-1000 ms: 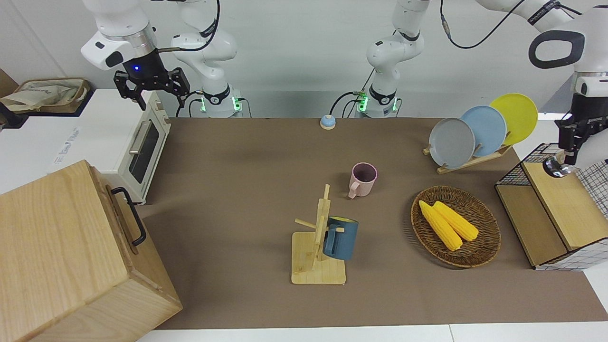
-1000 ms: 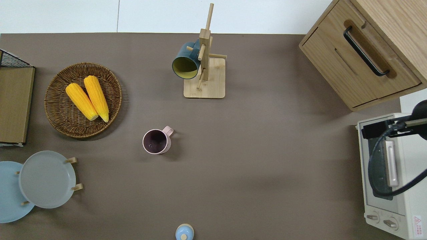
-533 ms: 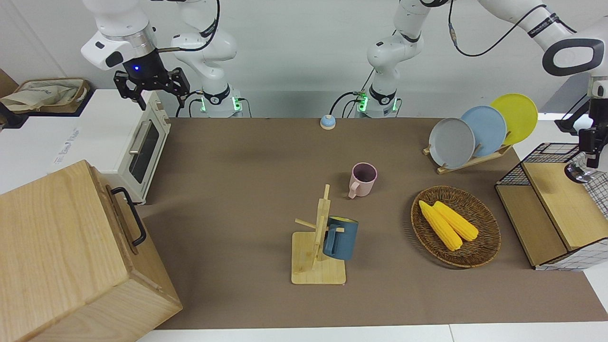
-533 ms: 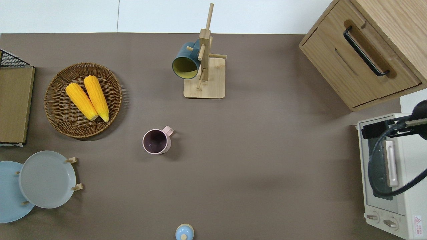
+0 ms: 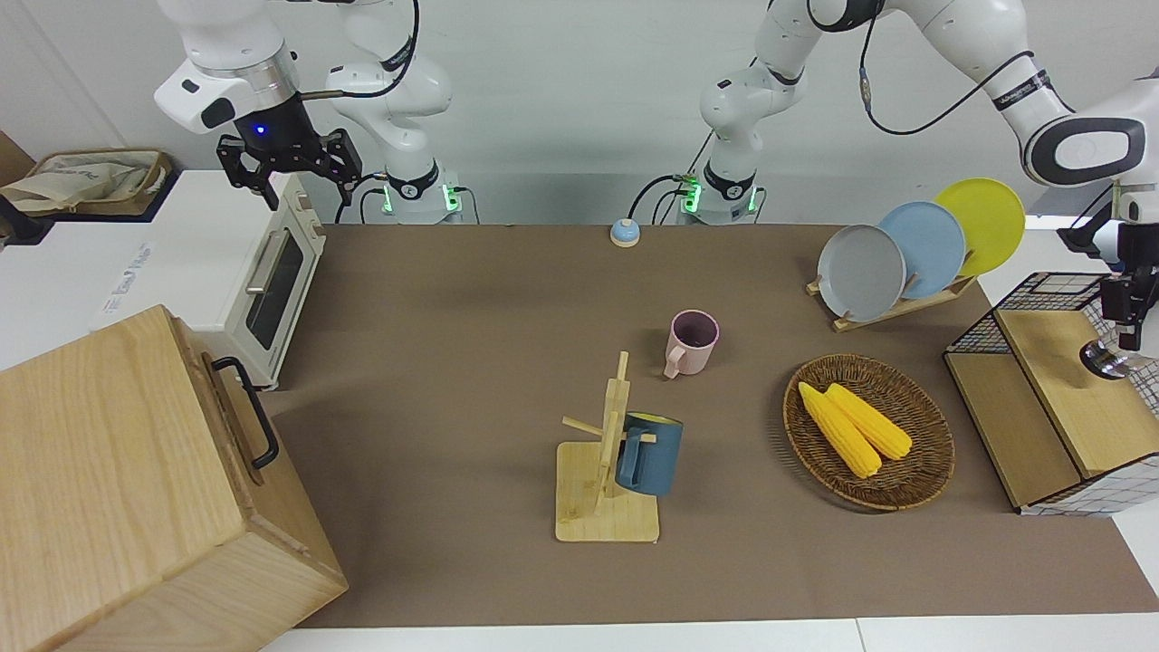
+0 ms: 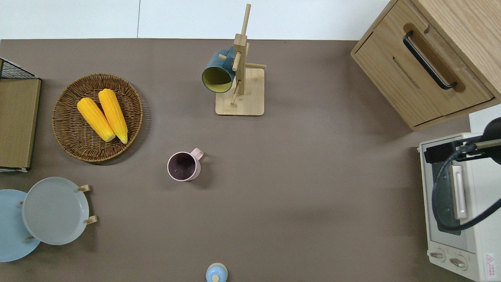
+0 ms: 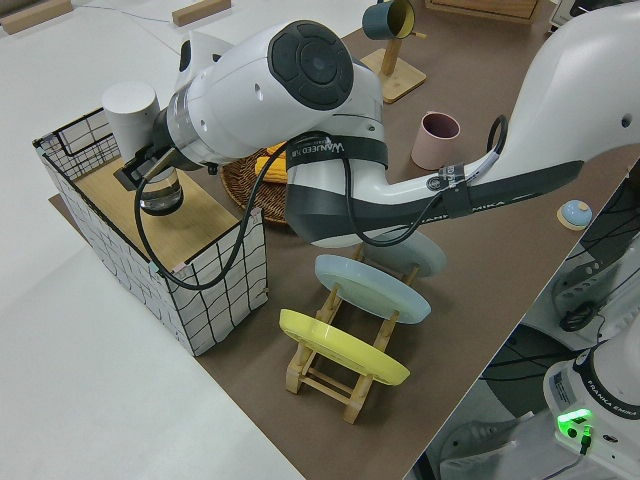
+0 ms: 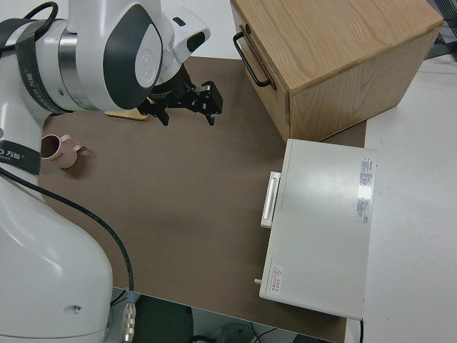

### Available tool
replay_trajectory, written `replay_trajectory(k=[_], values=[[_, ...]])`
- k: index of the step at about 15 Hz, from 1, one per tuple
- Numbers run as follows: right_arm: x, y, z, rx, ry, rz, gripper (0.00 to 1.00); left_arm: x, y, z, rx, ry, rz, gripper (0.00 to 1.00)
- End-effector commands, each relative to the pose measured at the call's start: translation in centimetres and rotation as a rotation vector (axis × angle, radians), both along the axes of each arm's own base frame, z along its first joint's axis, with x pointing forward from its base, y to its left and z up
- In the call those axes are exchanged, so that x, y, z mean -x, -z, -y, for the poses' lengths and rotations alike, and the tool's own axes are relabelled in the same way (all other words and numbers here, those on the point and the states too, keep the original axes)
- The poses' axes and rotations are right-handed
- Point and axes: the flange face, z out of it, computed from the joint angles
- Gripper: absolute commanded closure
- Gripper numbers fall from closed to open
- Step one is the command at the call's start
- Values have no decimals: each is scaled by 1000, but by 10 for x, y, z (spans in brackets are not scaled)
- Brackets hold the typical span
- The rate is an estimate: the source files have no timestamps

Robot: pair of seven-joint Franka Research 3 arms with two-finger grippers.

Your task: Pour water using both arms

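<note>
My left gripper [image 5: 1123, 335] [image 7: 148, 176] is shut around the middle of a tall white container with a clear lower end. It holds the container upright just above the wooden shelf [image 5: 1068, 398] [image 7: 195, 225] of a wire basket rack [image 5: 1041, 288] at the left arm's end of the table. The overhead view does not show this gripper. A pink mug [image 5: 693, 341] [image 6: 184, 166] stands upright near the table's middle. My right gripper [image 5: 288, 167] [image 8: 187, 107] is parked, open and empty.
A blue mug [image 5: 647, 453] hangs on a wooden mug tree [image 6: 239, 92]. A wicker basket [image 5: 914, 489] holds two corn cobs. Plates stand in a rack [image 5: 905, 244]. A white toaster oven [image 5: 263, 272], a wooden cabinet [image 5: 136, 489] and a small blue bell [image 5: 625, 233] are also here.
My left gripper has carried the container toward the left arm's end of the table and lower, over the wooden shelf. The right arm has not moved.
</note>
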Motion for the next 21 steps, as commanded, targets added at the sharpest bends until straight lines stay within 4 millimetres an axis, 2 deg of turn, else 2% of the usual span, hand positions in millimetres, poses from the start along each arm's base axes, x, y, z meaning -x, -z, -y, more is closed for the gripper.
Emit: replay_trajectory(k=[1,9,15,16,17,18,19,21], values=[[1,0,-1,5,13,3,11,-10,-5,-13,-18,12,55,1000],[1,0,-1,5,13,4,11,-14,20,-17,2,10,26,1000],[1,0,-1,5,13,4,11,-16,32,-18,1,19,9,1000],[2,-1,-1,5,13,6,11,-16,32,-18,-3,22,9,947],[1,0,-1,5,13,4,11,-15,32,-19,-4,22,9,602],[1,0,-1,5,13,4,11,-16,32,-18,-5,24,8,216],[2,-1,-1,5,13,6,11,-16,32,-18,-4,21,10,7],[1,0,-1,5,13,4,11,-14,30,-20,-5,16,12,0]])
